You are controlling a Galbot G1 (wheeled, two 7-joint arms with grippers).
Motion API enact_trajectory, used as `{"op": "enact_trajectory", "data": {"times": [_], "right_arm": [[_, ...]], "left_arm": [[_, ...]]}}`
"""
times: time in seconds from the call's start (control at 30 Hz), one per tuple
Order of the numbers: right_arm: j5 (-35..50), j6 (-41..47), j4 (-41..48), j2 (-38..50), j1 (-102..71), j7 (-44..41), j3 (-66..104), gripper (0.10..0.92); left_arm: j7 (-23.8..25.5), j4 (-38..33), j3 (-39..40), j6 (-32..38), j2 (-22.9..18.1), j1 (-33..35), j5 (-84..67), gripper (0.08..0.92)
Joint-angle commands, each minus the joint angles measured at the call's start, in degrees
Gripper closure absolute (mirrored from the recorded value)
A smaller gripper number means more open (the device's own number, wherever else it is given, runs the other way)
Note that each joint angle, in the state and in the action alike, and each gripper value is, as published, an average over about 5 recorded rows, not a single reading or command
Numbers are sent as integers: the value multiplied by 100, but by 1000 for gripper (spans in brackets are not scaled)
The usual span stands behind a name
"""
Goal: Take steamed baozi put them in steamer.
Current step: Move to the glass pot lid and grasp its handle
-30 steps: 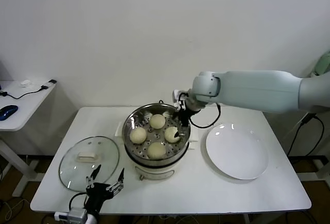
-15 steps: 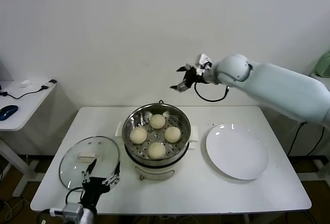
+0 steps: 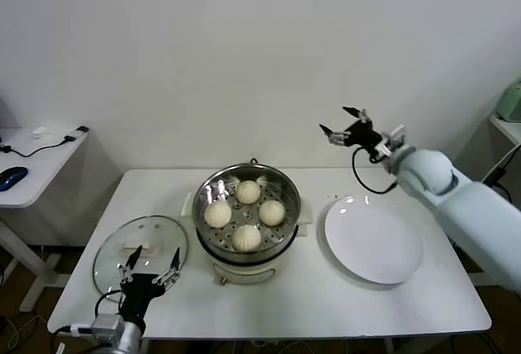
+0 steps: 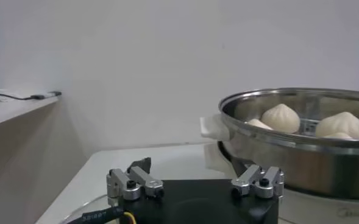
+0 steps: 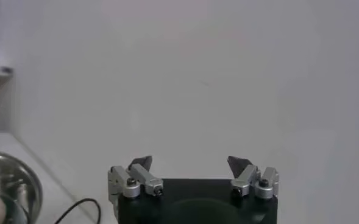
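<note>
In steamer (image 3: 247, 244): four steamed baozi (image 3: 247, 238) (task looks done).
Right gripper (image 3: 348, 128): high above plate (image 3: 374, 240), wide, empty.
Left gripper (image 3: 151, 266): by lid (image 3: 140, 256), wide, idle.

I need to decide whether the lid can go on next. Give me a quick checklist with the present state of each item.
1. All four steamed baozi inside the steamer: ok.
2. Plate holds no buns: ok.
3. Right pincer open, holding nothing, raised above the table behind the plate, away from the steamer: ok.
4. Left pincer open, raised over the table's front edge by the glass lid: ok.
5. Glass lid flat on the table left of the steamer, nothing on it: ok.
</note>
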State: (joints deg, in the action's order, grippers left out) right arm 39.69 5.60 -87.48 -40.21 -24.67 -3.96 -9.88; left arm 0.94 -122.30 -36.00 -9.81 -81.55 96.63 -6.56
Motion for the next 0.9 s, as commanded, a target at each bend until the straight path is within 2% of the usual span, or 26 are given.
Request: {"op": "enact_trajectory", "data": {"times": [0.03,0.17,0.47,0.67,0.9], "right_arm": [[-1078,-1433,-463,-1152,-4441,354,4074,203],[-1240,-1878,-405,-1912,-5018,56,4544,202],[-1446,-2714,-66,-3122,-5780,-232,4616,203],[-1718,-2279,-124,-3467,-6070,321,4525,203],[-1793,-1795,-275,-3513,-6176,508,4457,203]], "left_arm": [[-137,111,-36,298,9,-52,96,177],[-359,214,-42,730,36,4,413,177],[-612,364,-52,1004,59,-30,984,177],[-1117,680,-53,1382,132,-122,2385,177],[-2110,1404,-208,1954,595,-165,5266,177]]}}
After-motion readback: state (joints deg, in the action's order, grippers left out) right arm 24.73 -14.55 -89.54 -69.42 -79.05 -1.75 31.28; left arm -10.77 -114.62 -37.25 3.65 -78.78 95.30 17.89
